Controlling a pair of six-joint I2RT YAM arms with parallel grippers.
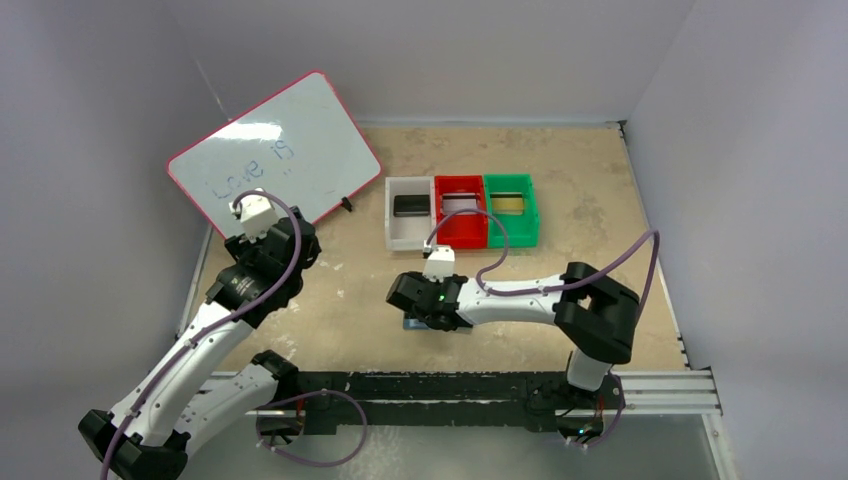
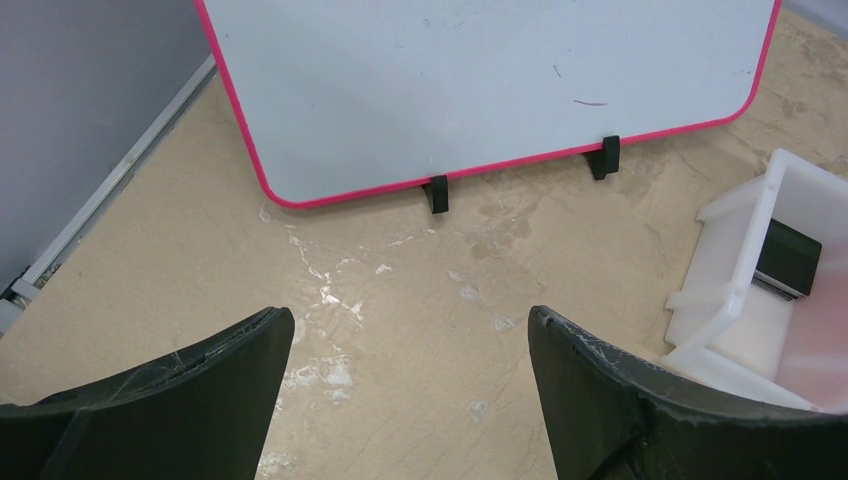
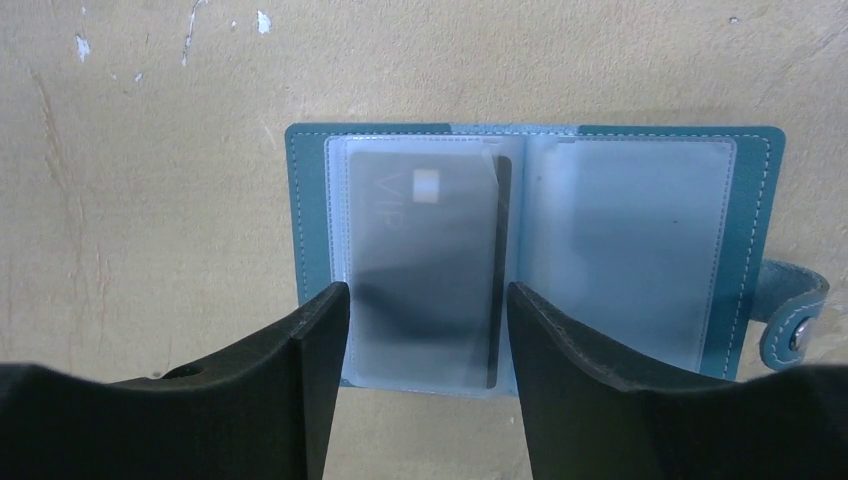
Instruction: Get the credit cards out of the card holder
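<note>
Tan surface (image 1: 560,180). Right gripper (image 3: 428,300) open and empty, fingers astride the left pocket of the holder (image 3: 750,190). Holder lies open near centre, mostly hidden from above. One grey card (image 3: 420,240) inside, blurred by plastic. Left gripper (image 2: 410,325) wide open, empty. Far: three bins (image 1: 461,235), contents unclear; whiteboard (image 1: 275,150).

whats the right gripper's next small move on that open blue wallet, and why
Probably lower the right gripper and pinch the dark grey VIP card: its open fingers straddle that card's near end, and the card sits tucked in the open slate-blue bifold card holder.
</note>
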